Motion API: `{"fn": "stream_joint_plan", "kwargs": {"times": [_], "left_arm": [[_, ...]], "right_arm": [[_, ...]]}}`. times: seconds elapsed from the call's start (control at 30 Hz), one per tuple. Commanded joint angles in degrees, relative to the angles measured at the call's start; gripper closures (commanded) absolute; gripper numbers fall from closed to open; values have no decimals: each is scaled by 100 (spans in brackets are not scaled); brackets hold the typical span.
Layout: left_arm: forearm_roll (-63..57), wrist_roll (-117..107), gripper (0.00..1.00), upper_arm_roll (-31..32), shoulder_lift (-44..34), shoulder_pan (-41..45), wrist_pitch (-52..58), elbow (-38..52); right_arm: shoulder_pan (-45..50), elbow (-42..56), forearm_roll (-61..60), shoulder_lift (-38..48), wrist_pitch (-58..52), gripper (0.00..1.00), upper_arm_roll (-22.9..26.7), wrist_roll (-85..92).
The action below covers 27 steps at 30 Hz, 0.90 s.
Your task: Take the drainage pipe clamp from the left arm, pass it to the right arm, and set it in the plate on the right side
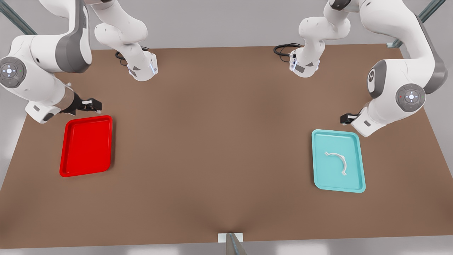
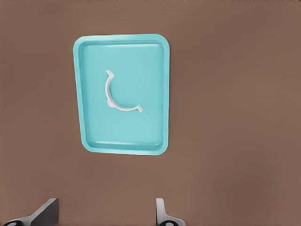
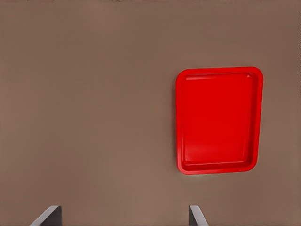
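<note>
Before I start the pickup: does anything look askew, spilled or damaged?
Nothing stands out. The thin white plastic half-ring clamp lies flat inside the teal rectangular tray; the red rectangular tray sits square on the brown table.

A teal tray (image 1: 355, 184) lies on the brown table (image 1: 212, 141), black cables (image 1: 283, 48) at its far edge.

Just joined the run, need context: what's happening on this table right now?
Nothing is handled yet. The drainage pipe clamp lies loose in the teal tray at the front view's right. The left tool, open, hangs above the table near that tray's far edge. The right tool, also open, hangs near the red plate at the front view's left, which holds nothing. Pickup, handover and placing are all still to do.
</note>
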<state>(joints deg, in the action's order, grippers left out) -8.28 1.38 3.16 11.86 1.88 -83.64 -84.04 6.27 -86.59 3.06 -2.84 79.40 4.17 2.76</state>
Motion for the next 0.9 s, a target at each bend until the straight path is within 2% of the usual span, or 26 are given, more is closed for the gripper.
{"fn": "stream_joint_plan", "kwargs": {"times": [0.0,0.1,0.17,0.27,0.4,0.53,0.67,0.87], "left_arm": [[-33,-85,0,-9,-8,5,-117,2],[-33,-103,0,-35,176,-3,-187,2],[10,-94,0,-307,677,-188,-1171,-315],[107,907,0,-307,1644,-812,-2463,-315],[81,2463,0,-263,2584,-1216,-3624,-306],[63,3641,0,-255,2883,-1225,-3764,-332],[72,3624,0,-255,3200,-1173,-4310,-324],[239,3281,0,-263,3420,-944,-4336,-359]], "right_arm": [[23,2,1,3,207,0,5,207],[23,2,1,-24,207,0,13,216],[23,2,10,-67,242,0,13,216],[23,2,28,-94,269,0,13,216],[23,2,36,-94,277,0,13,216],[23,2,28,-103,277,0,13,216],[23,2,28,-129,277,0,13,216],[23,-15,28,-129,269,0,13,216]]}}
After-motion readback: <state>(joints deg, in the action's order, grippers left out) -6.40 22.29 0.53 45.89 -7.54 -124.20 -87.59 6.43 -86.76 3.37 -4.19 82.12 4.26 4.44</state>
